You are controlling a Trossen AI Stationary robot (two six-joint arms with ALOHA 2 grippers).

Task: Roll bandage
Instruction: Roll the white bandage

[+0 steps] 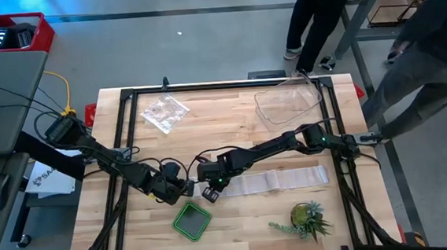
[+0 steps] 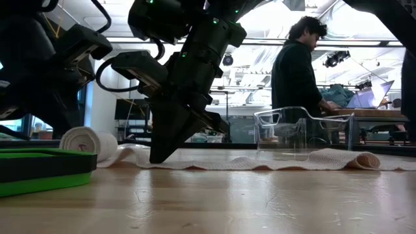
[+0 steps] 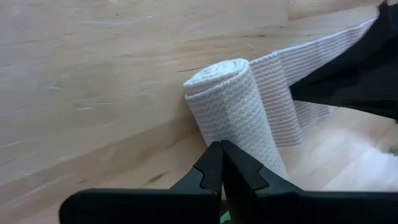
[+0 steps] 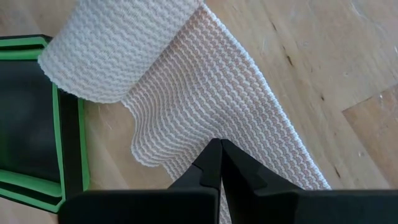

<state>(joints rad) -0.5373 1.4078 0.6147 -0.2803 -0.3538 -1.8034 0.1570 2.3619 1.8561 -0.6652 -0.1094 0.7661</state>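
Wooden table, one bandage, one green tray

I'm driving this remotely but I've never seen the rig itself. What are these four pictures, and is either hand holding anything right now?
Two dark robot arms work at a wooden table. One picture looks straight down, one looks level across the tabletop, and one comes from each wrist. The bandage lies partly rolled, its roll at the left hand, which is shut beside the roll. The right hand is shut, its tips over the flat strip. Neither visibly grips anything. Also there: a green tray, a clear tub, a small plant.
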